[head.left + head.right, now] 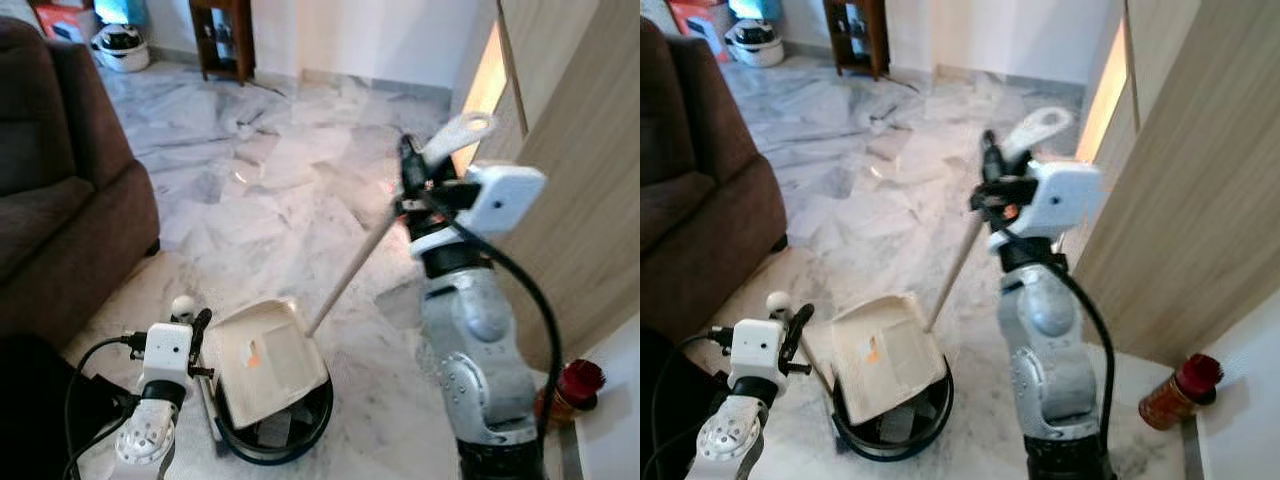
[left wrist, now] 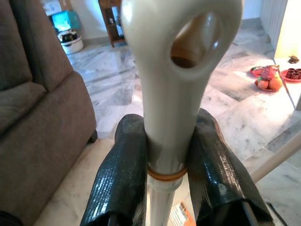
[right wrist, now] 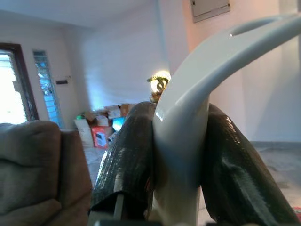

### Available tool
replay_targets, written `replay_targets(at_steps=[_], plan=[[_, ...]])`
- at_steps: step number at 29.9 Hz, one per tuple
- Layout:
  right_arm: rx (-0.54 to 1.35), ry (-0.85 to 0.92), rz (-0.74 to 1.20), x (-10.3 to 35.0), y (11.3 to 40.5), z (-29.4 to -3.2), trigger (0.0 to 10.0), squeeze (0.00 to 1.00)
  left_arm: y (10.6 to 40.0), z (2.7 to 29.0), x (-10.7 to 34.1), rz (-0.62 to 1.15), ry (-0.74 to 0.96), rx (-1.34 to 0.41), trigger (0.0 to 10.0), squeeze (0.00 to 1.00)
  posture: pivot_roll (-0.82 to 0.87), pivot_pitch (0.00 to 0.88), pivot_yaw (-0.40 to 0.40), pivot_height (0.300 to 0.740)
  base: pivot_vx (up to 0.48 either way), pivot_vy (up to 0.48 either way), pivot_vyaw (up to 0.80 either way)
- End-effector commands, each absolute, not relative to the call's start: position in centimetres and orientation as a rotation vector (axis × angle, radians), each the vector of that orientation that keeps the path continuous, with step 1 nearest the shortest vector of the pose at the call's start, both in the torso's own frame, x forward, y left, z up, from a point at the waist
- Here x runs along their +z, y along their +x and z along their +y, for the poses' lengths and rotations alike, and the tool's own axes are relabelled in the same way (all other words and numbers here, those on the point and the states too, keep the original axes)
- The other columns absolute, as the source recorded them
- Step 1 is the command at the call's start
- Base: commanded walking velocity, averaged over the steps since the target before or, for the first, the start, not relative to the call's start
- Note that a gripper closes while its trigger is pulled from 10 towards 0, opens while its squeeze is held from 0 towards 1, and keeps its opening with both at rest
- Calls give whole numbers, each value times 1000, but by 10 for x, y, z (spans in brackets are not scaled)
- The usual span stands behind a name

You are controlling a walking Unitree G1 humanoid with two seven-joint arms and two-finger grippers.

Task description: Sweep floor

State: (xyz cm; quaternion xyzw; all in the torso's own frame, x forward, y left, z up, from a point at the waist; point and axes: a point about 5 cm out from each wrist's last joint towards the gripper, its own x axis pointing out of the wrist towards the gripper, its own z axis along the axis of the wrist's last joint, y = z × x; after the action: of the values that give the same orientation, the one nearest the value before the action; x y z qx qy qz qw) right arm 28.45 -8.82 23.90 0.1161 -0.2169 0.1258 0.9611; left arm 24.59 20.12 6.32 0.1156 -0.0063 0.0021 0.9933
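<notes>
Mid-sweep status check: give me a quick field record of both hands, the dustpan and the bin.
left hand: shut on the broom handle just below its looped top
right hand: raised, shut on the long handle near its looped top
dustpan: cream, tilted over the bin
dustpan contents: none seen; the orange mark is a label
bin: black, round, on the marble floor
long handle lower end: hidden behind the dustpan

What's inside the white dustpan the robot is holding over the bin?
A small orange label is stuck on the dustpan tray; the rest looks bare. Under it sits a black bin, mostly covered, so its contents are largely hidden. The left hand grips the broom handle.
</notes>
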Motion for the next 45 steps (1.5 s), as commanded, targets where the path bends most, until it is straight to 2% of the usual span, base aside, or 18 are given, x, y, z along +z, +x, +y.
replay_targets(at_steps=[1, 16, 29, 39, 45], plan=[[267, 230, -572, 260, 274, -89, 10000, 0, 246, 199, 67, -50, 247, -21, 10000, 0, 203, 0, -4, 740, 0, 0, 0], [322, 126, -691, 272, 259, -65, 10000, 0, 245, 198, 65, -42, 235, -16, 10000, 0, 207, 13, -10, 740, 0, 0, 0], [399, -74, -737, 260, 250, -48, 10000, 0, 246, 199, 67, -46, 238, -11, 10000, 0, 210, 31, -11, 740, 0, 0, 0], [435, -144, -752, 255, 245, -41, 10000, 0, 248, 199, 68, -51, 240, -8, 10000, 0, 211, 42, -11, 740, 0, 0, 0], [445, -103, -746, 255, 242, -37, 10000, 0, 249, 199, 69, -53, 241, -7, 10000, 0, 211, 46, -11, 740, 0, 0, 0]])
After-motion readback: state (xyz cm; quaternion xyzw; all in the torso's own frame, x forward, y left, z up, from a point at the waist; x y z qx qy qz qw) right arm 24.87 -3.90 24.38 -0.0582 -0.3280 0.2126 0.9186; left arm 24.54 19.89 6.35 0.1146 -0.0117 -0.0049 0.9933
